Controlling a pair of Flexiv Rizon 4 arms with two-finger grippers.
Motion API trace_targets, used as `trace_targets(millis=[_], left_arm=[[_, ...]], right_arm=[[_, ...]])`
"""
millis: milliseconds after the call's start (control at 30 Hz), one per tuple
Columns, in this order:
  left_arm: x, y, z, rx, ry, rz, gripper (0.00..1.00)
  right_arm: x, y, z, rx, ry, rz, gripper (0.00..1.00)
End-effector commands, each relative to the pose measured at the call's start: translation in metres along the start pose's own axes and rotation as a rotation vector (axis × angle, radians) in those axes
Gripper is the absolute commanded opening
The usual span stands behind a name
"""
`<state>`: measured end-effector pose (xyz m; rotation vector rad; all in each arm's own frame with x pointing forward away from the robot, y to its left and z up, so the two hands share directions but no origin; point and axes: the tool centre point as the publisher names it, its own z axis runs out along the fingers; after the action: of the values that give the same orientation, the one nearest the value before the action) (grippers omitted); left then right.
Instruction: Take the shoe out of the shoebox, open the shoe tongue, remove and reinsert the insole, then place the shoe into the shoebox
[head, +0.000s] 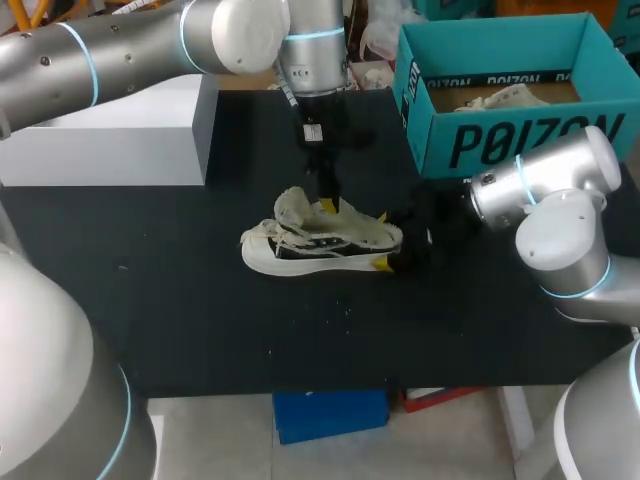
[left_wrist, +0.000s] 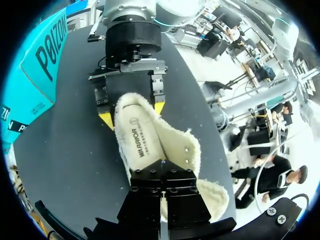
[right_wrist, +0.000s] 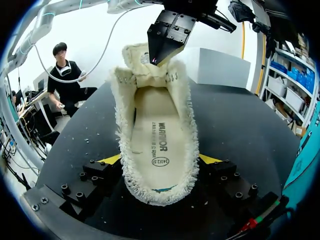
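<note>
A white low shoe (head: 320, 245) with a fleecy lining lies on its sole mid-table. Its heel sits between the yellow tips of my right gripper (head: 383, 240) (right_wrist: 160, 160), both fingers pressing its sides. From above, my left gripper (head: 325, 205) (left_wrist: 162, 175) (right_wrist: 156, 57) is shut and empty over the opening, beside the tongue (right_wrist: 140, 55), which is folded toward the toe. The printed insole (right_wrist: 157, 145) (left_wrist: 140, 142) lies flat inside the shoe. The teal shoebox (head: 500, 130) stands open at the back right.
A second pale shoe (head: 500, 97) lies in the shoebox. A grey-white block (head: 120, 130) stands at the back left. Bare black tabletop (head: 200, 330) stretches in front of the shoe and to its left.
</note>
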<state>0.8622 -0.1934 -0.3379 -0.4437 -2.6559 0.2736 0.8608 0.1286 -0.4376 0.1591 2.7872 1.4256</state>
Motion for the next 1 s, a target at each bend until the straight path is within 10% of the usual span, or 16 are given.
trace_targets(millis=[33,1000], left_arm=[[0.006,-0.001,0.006,0.001,-0.02,0.004,0.0],[0.004,0.005,0.023,0.011,0.019,-0.047,0.0]], right_arm=[[-0.002,-0.002,0.001,0.002,-0.001,0.002,0.0],[-0.002,-0.002,0.001,0.002,-0.001,0.002,0.0]])
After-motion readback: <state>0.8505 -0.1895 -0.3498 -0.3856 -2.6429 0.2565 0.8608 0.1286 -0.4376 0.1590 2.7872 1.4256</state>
